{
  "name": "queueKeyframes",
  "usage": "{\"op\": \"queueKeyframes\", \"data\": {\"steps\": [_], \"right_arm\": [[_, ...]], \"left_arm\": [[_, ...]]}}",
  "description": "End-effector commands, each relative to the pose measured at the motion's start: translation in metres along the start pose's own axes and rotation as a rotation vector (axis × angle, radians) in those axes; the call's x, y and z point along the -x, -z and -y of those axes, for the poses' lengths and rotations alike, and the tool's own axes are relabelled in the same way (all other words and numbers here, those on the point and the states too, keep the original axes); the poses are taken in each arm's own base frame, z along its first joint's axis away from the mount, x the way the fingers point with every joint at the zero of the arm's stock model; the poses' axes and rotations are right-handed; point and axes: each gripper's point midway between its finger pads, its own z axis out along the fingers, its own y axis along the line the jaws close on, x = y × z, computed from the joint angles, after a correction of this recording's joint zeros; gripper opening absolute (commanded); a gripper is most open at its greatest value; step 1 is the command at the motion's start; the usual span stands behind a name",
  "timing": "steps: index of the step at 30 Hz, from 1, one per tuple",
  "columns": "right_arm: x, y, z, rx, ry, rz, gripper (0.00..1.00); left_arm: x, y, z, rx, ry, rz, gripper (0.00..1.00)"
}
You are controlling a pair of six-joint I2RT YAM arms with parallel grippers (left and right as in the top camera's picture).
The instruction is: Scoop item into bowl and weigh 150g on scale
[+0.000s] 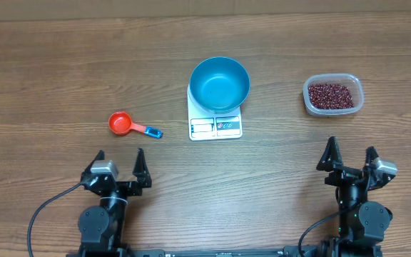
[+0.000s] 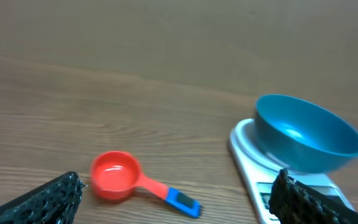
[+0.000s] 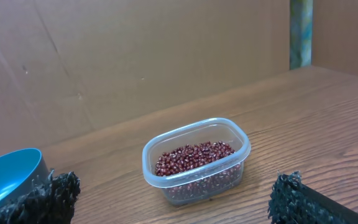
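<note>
wooden table [image 1: 48,71]: blue bowl [image 1: 220,83] on scale [image 1: 215,126], beans [image 1: 330,96] apart.

Nothing readable in this one, folks. The scale [image 1: 215,127] carried small printed markings along its front edge, but in both views they were too tiny and blurred to make out any word or number.
</note>
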Motion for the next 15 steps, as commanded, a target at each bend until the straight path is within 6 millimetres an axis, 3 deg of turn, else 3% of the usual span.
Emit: {"op": "queueKeyframes", "data": {"steps": [1, 8, 15], "right_arm": [[0.0, 0.0, 0.002, -0.01, 0.009, 0.011, 1.0], [0.0, 0.0, 0.002, -0.01, 0.009, 0.011, 1.0], [0.0, 0.0, 0.002, -0.01, 0.009, 0.011, 1.0]], "left_arm": [[0.009, 0.003, 0.022, -0.124, 0.008, 0.016, 1.0], [0.08, 0.017, 0.027, -0.073, -0.014, 0.076, 1.0], [0.118, -0.008, 0.028, 0.021, -0.008, -0.203, 1.0]]}}
